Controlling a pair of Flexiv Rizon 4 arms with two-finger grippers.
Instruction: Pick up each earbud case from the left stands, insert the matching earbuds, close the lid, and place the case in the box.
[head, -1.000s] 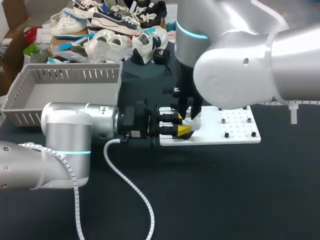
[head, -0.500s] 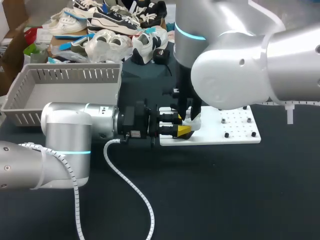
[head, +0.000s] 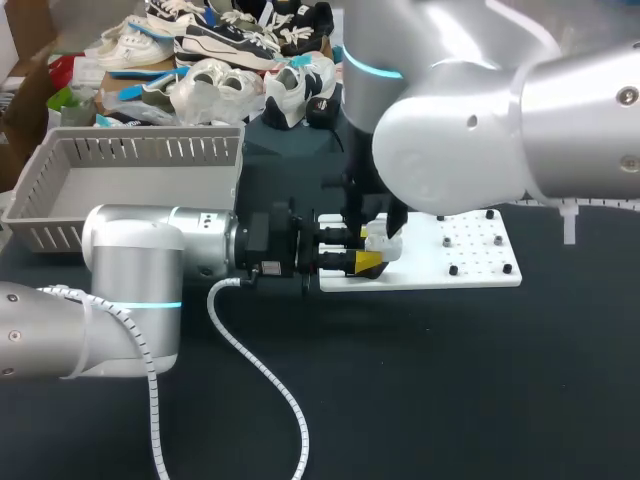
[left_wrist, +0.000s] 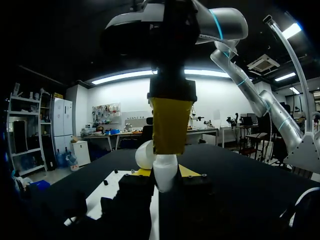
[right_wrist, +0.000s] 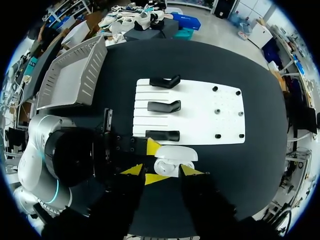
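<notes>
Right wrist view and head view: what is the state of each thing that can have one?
earbud case: lid open, held between the fingers of the left gripper.
left gripper: shut on the earbud case.
right gripper: open, its fingers astride the earbud case.
black stands: all three empty.
gray basket: no case visible inside.

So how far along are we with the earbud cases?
Early. Done: nothing shows in the grey box yet. In hand: my left gripper holds one earbud case, lid apparently open, at the white board's edge, with my right gripper over it, jaws apart. Left: earbuds in, lid shut, case into the box. The three black stands look empty, so I can't tell whether more cases remain.
</notes>
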